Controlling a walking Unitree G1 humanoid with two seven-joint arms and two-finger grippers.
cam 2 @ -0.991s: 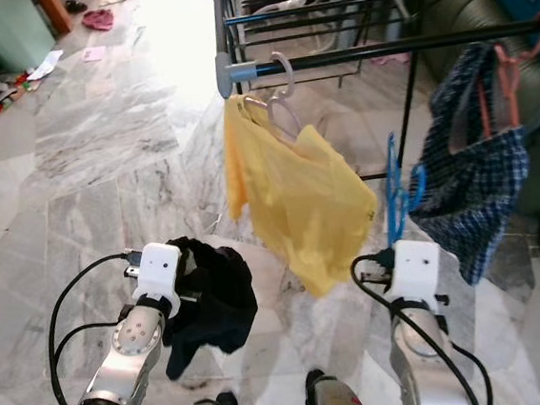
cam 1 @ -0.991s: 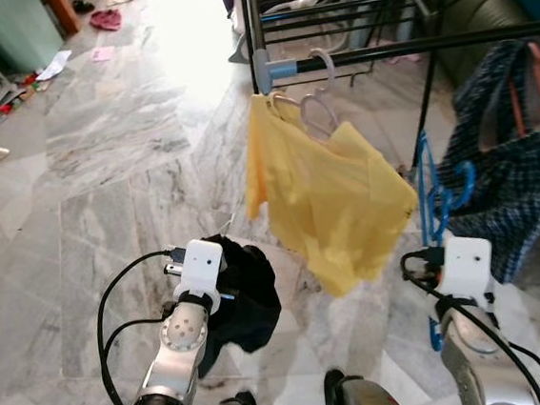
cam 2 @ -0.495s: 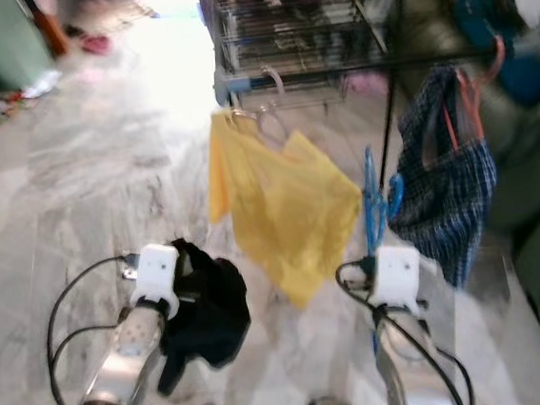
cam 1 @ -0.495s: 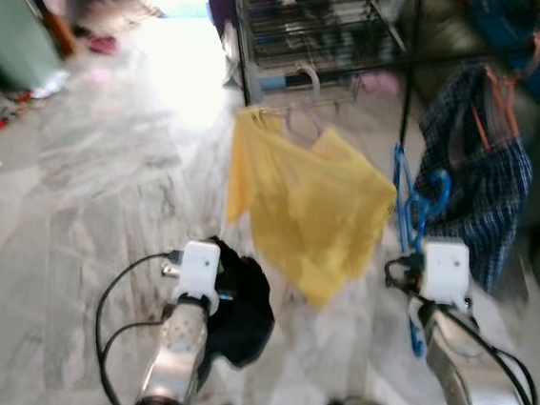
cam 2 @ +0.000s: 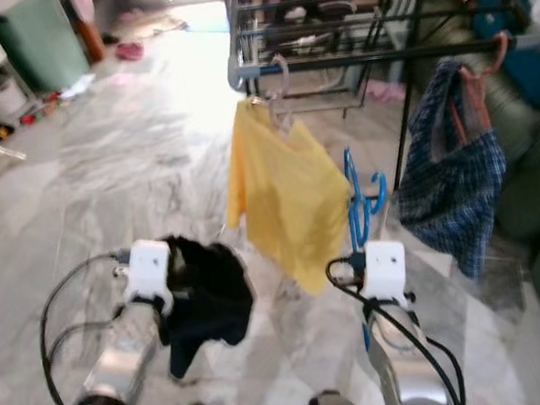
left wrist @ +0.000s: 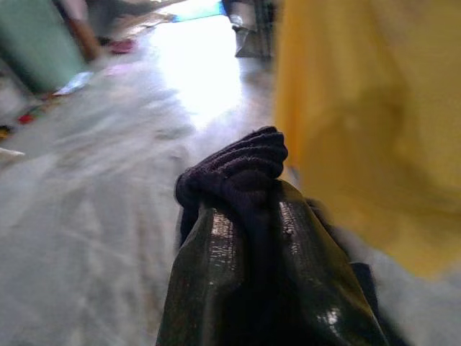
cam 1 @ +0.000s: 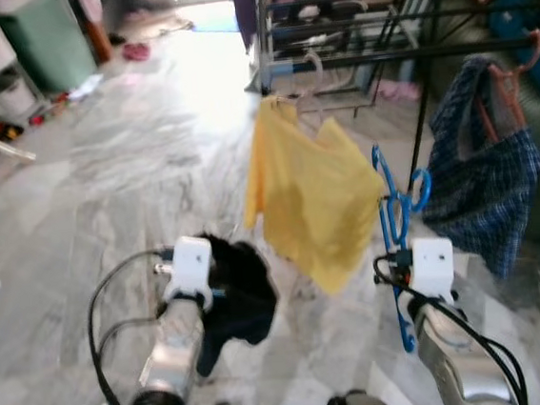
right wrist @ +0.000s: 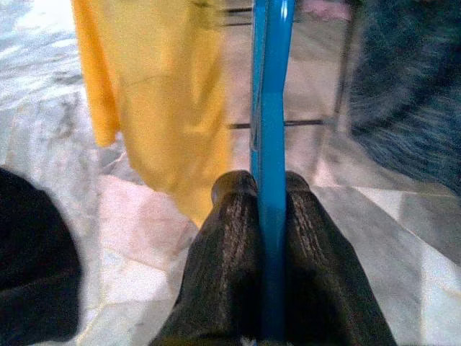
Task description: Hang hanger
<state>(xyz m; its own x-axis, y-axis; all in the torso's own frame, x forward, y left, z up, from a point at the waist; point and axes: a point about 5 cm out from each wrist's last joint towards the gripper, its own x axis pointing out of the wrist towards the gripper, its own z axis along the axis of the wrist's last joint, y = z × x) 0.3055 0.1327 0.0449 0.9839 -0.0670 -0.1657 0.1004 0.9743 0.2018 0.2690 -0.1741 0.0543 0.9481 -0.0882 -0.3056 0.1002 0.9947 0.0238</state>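
Right gripper [right wrist: 268, 189] is clamped tight on the blue plastic hanger [right wrist: 269, 108], fingers pinching it from both sides in the right wrist view. Left wrist view: left gripper [left wrist: 243, 205] is closed on a bunched dark knit garment [left wrist: 238, 162]. Head views show the hanger upright, just beside a yellow shirt [cam 1: 312, 194] hanging off the black metal drying rack [cam 1: 399, 53], with a blue plaid garment [cam 1: 488, 181] further right. No readable writing anywhere.
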